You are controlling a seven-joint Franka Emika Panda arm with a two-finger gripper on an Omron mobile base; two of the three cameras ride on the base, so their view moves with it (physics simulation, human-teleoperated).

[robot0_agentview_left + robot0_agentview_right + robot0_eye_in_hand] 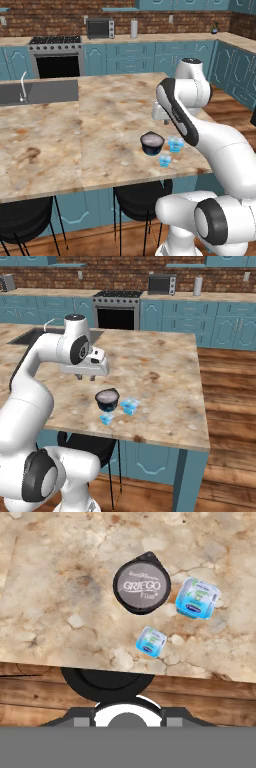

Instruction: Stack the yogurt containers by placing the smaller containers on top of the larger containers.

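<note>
Hanging above the worktop (165,363), well clear of everything on it, with the gripper (85,376) pointing down and carrying nothing; spacing of the fingers impossible to judge here.

Sitting nearest the front edge of the worktop: the smaller blue cup (151,641), upright, lid up, just short of the edge above the black stool (106,679). Lying beyond it and a little to the left: the dark tub (142,582), pale lid facing up, close to the cup but not touching. Resting to the right of the tub, just beside it: the second blue cup (197,597).

Looking straight down from the hand, with all three lying ahead of the gripper rather than under it. Judging the coming move as hinging on that offset: needing to travel right and down toward the second blue cup, then lift it the short way onto the tub's flat lid.
</note>
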